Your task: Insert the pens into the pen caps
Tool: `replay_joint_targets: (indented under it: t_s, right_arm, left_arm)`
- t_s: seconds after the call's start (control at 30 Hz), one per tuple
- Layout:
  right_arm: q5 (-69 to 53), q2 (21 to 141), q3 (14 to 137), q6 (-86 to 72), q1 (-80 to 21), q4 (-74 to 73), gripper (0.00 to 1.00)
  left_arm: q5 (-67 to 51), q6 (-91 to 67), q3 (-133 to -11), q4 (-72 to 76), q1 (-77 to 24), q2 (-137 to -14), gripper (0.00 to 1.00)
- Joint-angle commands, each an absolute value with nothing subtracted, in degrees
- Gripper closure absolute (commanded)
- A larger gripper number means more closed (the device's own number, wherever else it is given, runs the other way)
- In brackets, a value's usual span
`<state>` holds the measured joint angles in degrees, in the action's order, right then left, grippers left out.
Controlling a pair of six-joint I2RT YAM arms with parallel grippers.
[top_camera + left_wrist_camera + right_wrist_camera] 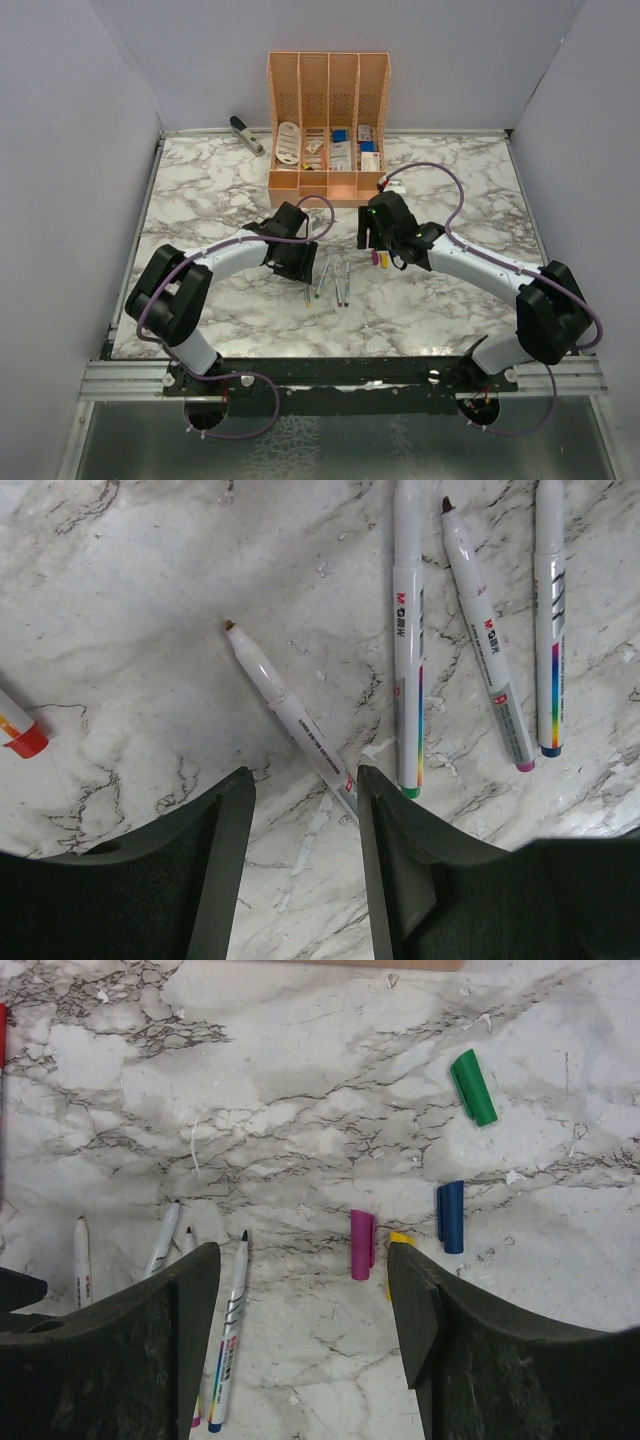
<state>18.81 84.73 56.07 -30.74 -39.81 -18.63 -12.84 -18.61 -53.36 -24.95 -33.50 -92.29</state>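
left tool (303,776) open, jaws astride one pen's (290,720) tail, not clamping | right tool (302,1250) open over purple cap (362,1245), yellow cap (400,1237) by its finger | pens (333,272) on bench (450,300) nearside of organiser's (328,120) middle, caps nearside its right end | both tools well apart from bench side edges

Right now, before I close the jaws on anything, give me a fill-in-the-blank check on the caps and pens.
1. Next to the purple cap, half hidden, lies the ___ cap.
2. The ___ cap lies highest in the right wrist view, above the blue cap.
3. In the left wrist view, the pen with the purple end lies between the green-ended pen and the ___-ended one.
4. The orange organiser has ___ columns.

Missing words: yellow, green, blue, four.
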Motion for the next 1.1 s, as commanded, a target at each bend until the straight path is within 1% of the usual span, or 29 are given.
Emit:
replay_joint_targets:
  t_s: [0.0, 0.33, 0.5, 0.77, 0.9, 1.0, 1.07]
  right_arm:
    - [20.06, 83.58, 56.20, -29.71, -40.17, -18.46, 0.33]
    - [19.86, 83.59, 57.04, -29.63, -40.17, -18.51, 0.33]
    - [20.56, 83.01, 56.87, -29.37, -40.12, -18.65, 0.33]
    - [21.19, 83.40, 57.61, -28.30, -40.17, -18.21, 0.33]
    - [21.38, 83.63, 57.63, -28.32, -40.17, -18.17, 0.33]
    - [21.51, 83.84, 57.83, -28.34, -40.12, -18.55, 0.33]
    - [21.73, 83.75, 57.92, -28.33, -40.17, -18.83, 0.33]
  left_arm:
    - [-11.38, -19.48, -54.13, -25.23, -33.97, -94.45, 0.52]
    - [-6.33, -17.91, -56.13, -28.38, -34.71, -99.82, 0.53]
    - [1.41, -16.45, -58.44, -33.53, -34.97, -101.47, 0.58]
    - [9.03, -15.64, -58.96, -37.40, -35.87, -102.78, 0.58]
    - [9.10, -16.03, -58.60, -37.70, -36.93, -103.48, 0.60]
    - [8.07, -16.70, -58.10, -37.68, -37.83, -103.58, 0.64]
    - [7.63, -17.34, -57.49, -38.06, -38.68, -103.25, 0.65]
